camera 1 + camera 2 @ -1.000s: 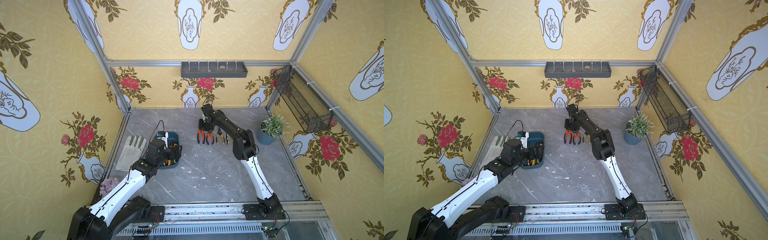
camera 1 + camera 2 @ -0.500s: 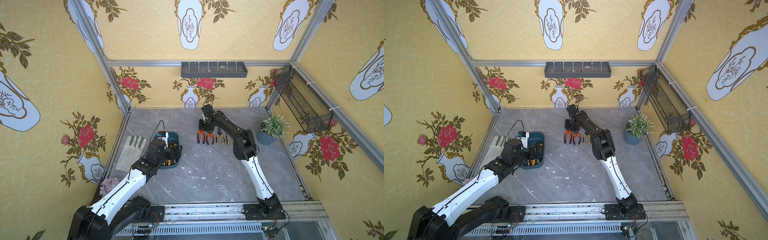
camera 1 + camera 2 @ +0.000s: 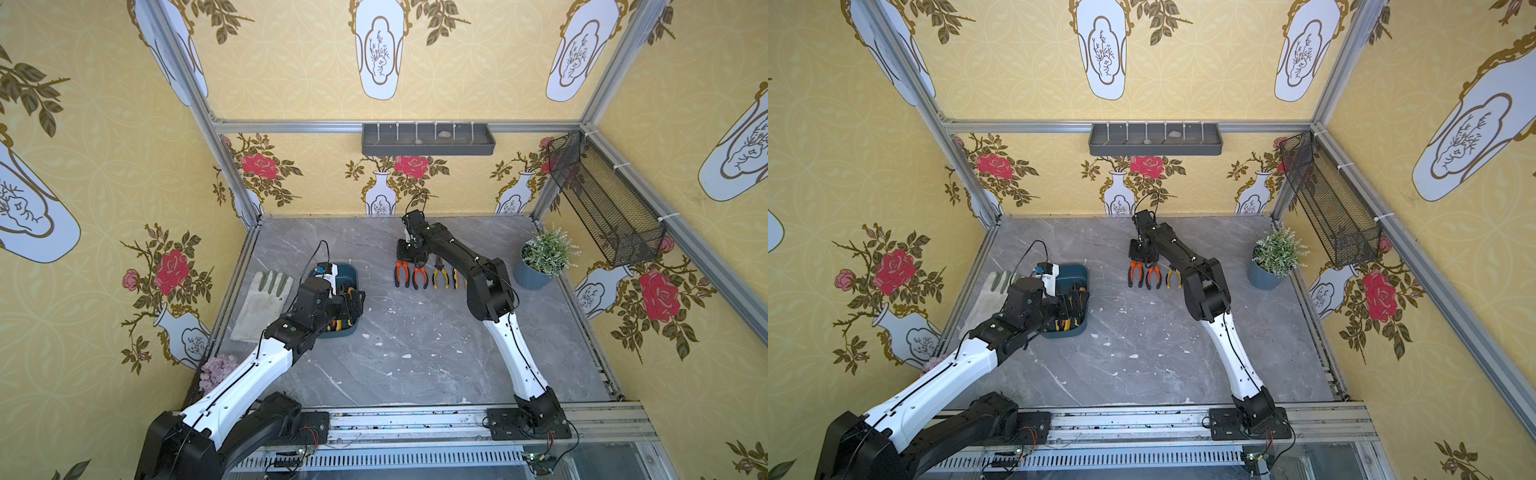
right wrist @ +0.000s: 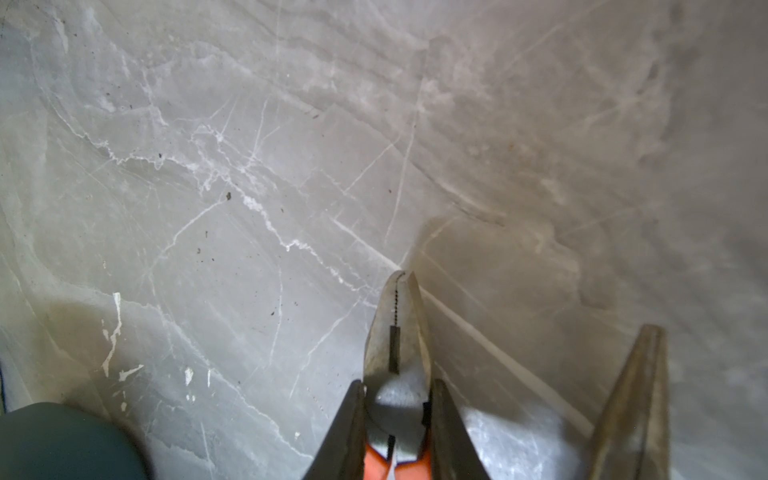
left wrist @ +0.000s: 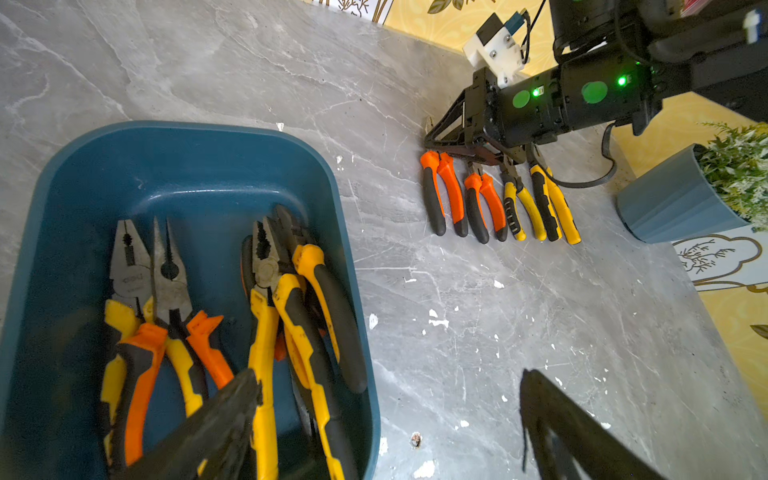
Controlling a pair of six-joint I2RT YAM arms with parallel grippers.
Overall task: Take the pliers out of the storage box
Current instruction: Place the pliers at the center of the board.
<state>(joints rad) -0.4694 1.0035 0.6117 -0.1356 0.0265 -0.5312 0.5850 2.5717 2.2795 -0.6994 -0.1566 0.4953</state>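
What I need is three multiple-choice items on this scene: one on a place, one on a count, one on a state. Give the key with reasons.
1. The glove lies: A on the table beside the storage box; B inside it; C out of view.
2. Pliers laid in the row on the table: A two; B four; C seven.
3. The right gripper is: A wide open; B out of view; C shut on orange-handled pliers.

A: a top view shows it flat next to the box.
B: the left wrist view shows two orange-handled and two yellow-handled.
C: the right wrist view shows it clamping the pliers' head.
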